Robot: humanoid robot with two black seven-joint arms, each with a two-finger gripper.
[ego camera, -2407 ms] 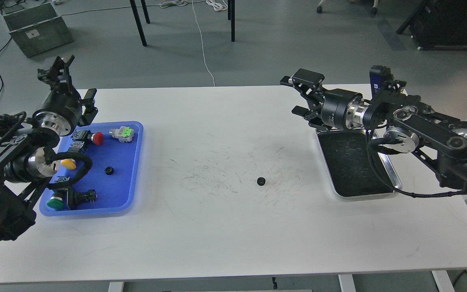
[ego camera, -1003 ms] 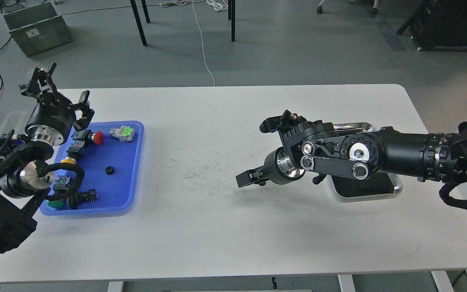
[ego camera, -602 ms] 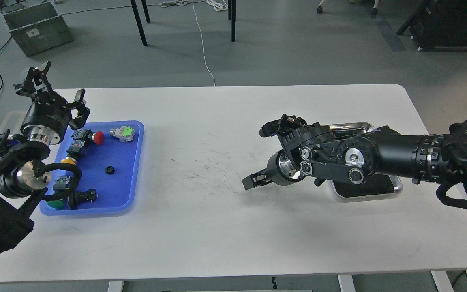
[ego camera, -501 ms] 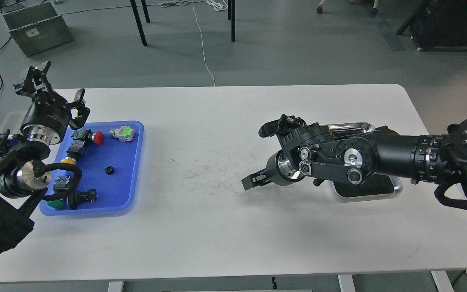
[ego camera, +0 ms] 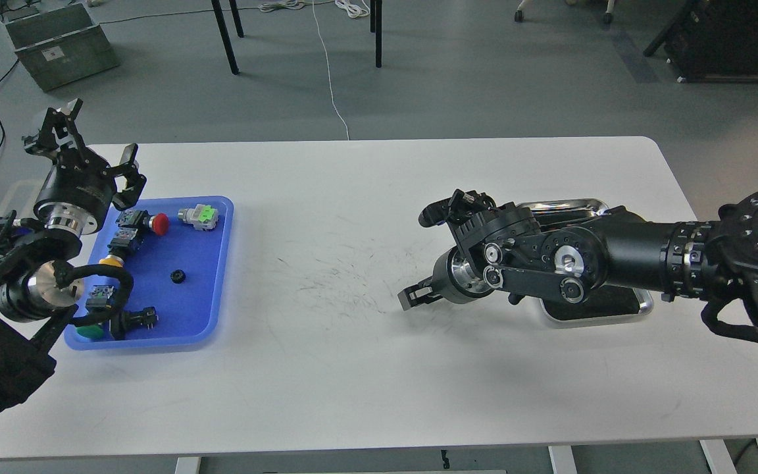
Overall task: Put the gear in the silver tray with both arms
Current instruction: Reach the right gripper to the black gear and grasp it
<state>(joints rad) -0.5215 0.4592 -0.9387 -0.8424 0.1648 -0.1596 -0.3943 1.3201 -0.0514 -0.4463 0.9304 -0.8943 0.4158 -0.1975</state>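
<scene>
A small black gear (ego camera: 177, 277) lies in the blue tray (ego camera: 218, 263) on the left. The gear that lay on the table's scratched middle is hidden under my right gripper (ego camera: 416, 297), which is low over that spot, pointing left; its dark fingers cannot be told apart. The silver tray (ego camera: 563, 205) stands on the right, mostly covered by my right arm; only its far rim and front end show. My left gripper (ego camera: 56, 128) is raised beyond the blue tray's far left corner, open and empty.
The blue tray also holds a red push-button (ego camera: 158, 224), a yellow one (ego camera: 110, 263), a green one (ego camera: 91, 331) and a grey connector with a green top (ego camera: 199, 216). The white table (ego camera: 353, 368) runs out of view at the front left.
My right arm swung from above the silver tray down to the table's middle and covered the gear there; in the last half second it edged right. My left gripper drew back to the left.
</scene>
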